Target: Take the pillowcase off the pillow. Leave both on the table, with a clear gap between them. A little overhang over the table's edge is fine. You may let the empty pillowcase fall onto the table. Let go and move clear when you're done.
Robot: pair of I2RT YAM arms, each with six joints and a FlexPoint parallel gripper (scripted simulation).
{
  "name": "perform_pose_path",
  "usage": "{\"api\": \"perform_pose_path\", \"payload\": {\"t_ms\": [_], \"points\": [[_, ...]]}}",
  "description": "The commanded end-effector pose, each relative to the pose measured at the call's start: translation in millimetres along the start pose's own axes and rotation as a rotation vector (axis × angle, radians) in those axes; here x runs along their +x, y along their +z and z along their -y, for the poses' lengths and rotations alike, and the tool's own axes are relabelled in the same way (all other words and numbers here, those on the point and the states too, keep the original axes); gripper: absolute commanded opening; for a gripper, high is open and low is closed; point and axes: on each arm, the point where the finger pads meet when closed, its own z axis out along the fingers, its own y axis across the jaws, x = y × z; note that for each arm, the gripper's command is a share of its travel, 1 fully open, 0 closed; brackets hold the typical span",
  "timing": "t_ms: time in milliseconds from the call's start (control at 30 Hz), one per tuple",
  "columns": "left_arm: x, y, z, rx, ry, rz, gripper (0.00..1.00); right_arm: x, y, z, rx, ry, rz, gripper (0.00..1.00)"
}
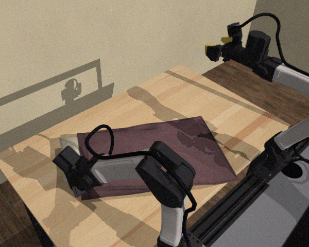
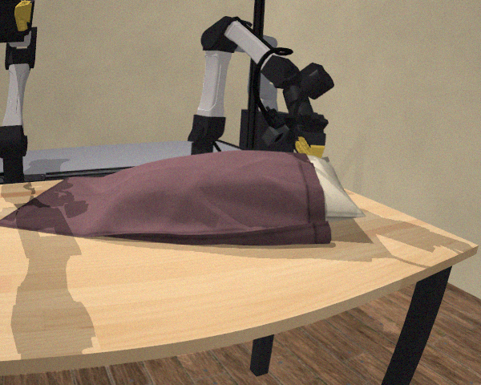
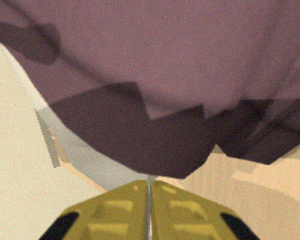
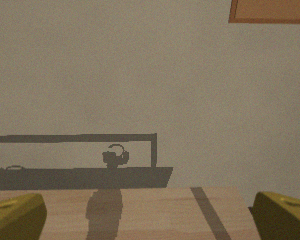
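Observation:
The mauve pillowcase [image 1: 130, 138] [image 2: 216, 194] [image 3: 180, 50] lies on the table, bulging around most of the white pillow. Its closed end lies flat, at the right in the top view. A short end of the pillow [image 1: 69, 142] [image 2: 340, 194] [image 3: 90, 157] sticks out past the open hem. My left gripper [image 2: 309, 147] [image 3: 148, 189] is low at that end, shut on the pillow's edge, with pale cloth between the fingertips and the hem just beyond them. The arm hides its fingertips in the top view. My right gripper [image 1: 218, 44] [image 4: 149, 202] is open and empty, high away from the cloth.
The wooden table [image 1: 147, 103] [image 2: 253, 298] extends beyond the pillow's exposed end. The closed end of the pillowcase reaches the robot-side table edge, by the black rail [image 1: 229, 199]. A beige wall [image 1: 122, 34] stands behind the table. Arm shadows cross the table and cloth.

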Motion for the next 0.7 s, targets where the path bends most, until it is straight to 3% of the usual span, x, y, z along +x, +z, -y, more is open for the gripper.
{"api": "perform_pose_path", "payload": {"t_ms": [0, 667], "points": [[-9, 4, -12, -0.010, -0.002, 0.041, 0.00, -35, -1, 6, 0.022, -0.009, 0.104, 1.00], [16, 32, -46, -0.009, 0.002, -0.006, 0.00, -35, -1, 6, 0.022, -0.009, 0.104, 1.00]]}}
